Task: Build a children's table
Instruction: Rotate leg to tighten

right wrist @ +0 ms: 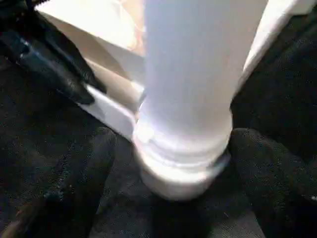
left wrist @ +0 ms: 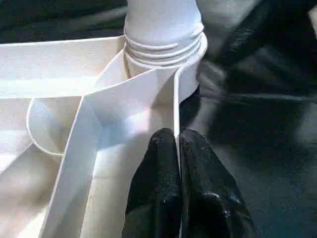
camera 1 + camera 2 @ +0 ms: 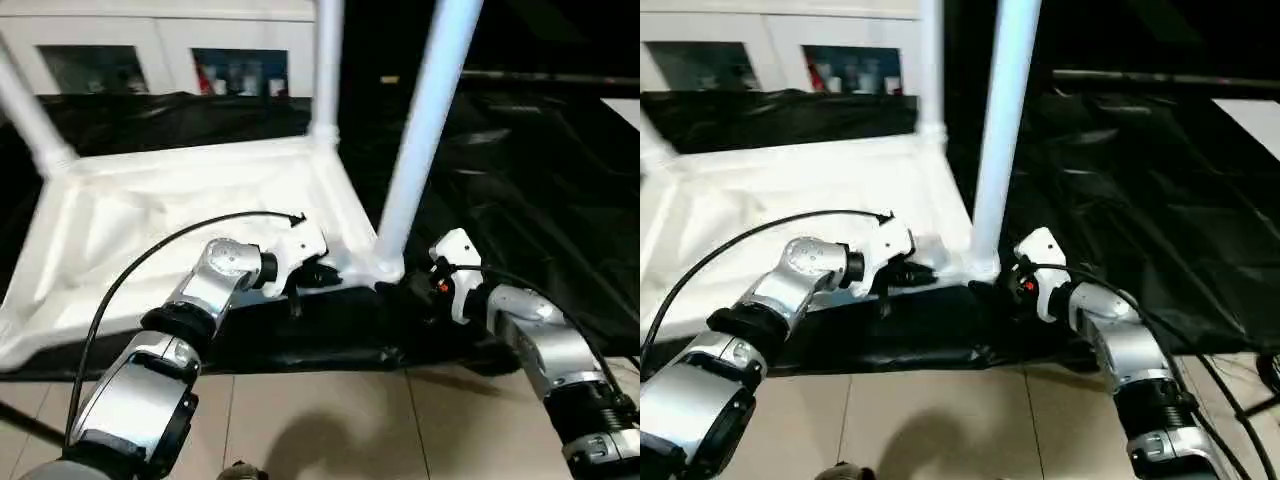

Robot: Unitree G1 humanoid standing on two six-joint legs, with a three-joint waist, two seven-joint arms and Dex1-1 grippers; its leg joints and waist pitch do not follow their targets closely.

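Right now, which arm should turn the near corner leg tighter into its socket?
The right. Its gripper has open jaws either side of the near corner leg just above the socket. The left gripper is shut on the tabletop rim beside that corner, probably steadying it.

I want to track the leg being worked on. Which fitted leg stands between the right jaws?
The near corner leg, its base flanked by the open right gripper; the other legs stand farther back.
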